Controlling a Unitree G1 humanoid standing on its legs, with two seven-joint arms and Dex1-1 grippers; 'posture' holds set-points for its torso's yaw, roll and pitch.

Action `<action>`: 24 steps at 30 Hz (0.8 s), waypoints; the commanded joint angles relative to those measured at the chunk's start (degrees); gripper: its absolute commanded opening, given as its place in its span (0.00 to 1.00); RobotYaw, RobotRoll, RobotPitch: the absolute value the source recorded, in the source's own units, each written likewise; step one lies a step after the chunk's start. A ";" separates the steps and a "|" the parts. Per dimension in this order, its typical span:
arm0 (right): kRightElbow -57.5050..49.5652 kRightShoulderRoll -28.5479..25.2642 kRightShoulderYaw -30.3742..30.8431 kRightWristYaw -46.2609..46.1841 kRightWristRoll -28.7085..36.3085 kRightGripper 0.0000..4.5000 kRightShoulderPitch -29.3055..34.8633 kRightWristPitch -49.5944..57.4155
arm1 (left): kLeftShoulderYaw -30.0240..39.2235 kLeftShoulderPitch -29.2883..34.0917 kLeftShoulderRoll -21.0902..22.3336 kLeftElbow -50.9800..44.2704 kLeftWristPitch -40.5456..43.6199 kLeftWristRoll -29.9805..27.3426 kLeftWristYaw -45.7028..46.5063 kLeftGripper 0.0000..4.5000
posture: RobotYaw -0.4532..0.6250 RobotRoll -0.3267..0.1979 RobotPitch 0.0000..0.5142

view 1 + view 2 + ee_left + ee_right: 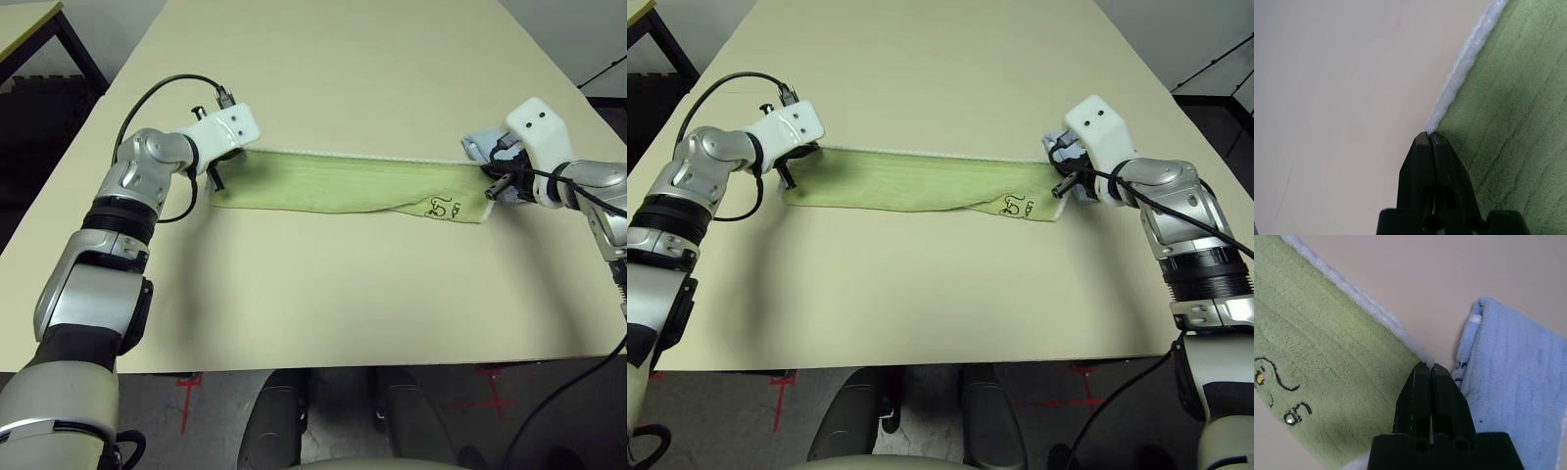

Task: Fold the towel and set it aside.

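Near right claw (1430, 366), towel (333, 182) embroidery, unreadable.

Beige table (323, 294), folded green towel (333, 182) stretched across it, light blue cloth (1518, 382) just beside

A lab or test room: bare beige table (343, 284), red tape marks (186, 392) on grey floor, loose black cables (549, 421) lower right

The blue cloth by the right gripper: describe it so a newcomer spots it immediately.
Follow the long green towel across the table to its embroidered end. Just past that corner, beside the right gripper, lies the blue cloth: small, folded, light blue, not green.
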 commanded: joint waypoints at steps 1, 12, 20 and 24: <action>2.02 -0.18 0.47 -0.76 -2.33 0.00 0.98 0.82 | -0.39 1.58 0.68 2.44 0.73 2.20 1.58 0.00 | 0.45 0.62 0.40; -8.11 -1.63 -4.75 2.87 2.74 0.00 2.46 6.19 | 2.92 -2.12 1.85 1.83 3.38 0.39 1.63 0.00 | 0.46 0.62 0.38; -14.72 -5.53 -6.27 8.45 7.17 0.00 3.20 9.50 | 4.03 -5.04 3.34 1.12 4.59 0.25 0.12 0.00 | 0.46 0.62 0.37; -17.46 -7.19 -5.80 10.05 8.56 0.00 4.15 10.76 | 3.97 -5.12 3.91 0.27 5.28 0.13 -1.07 0.00 | 0.46 0.62 0.38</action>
